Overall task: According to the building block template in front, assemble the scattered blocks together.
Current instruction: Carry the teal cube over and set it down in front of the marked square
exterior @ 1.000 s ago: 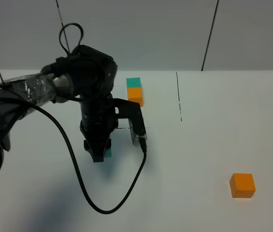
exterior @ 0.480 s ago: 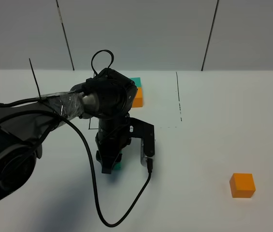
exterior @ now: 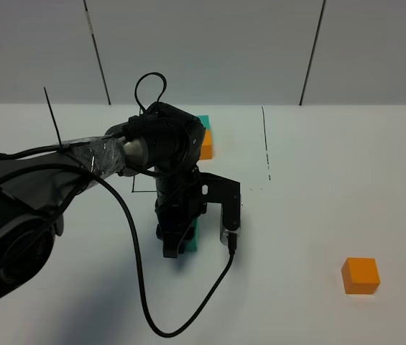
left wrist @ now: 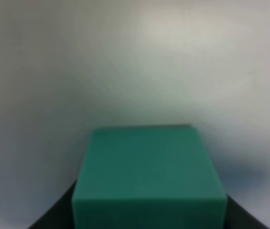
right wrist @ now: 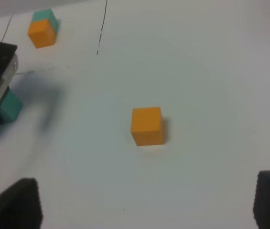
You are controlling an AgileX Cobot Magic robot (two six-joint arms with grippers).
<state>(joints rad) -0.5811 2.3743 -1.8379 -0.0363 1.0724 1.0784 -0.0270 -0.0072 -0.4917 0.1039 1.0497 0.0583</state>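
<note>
L arm (exterior: 80, 154): blk, silver wrap | cable (exterior: 138, 273) blk, looped | claw (exterior: 177, 244) blk | cam bracket (exterior: 224, 208) blk

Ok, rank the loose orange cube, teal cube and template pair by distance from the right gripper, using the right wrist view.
1. Loose orange cube: alone, just ahead of the open right gripper.
2. Teal cube: off to one side, held in the left gripper.
3. Template pair: farthest, at the back by the drawn line.
</note>
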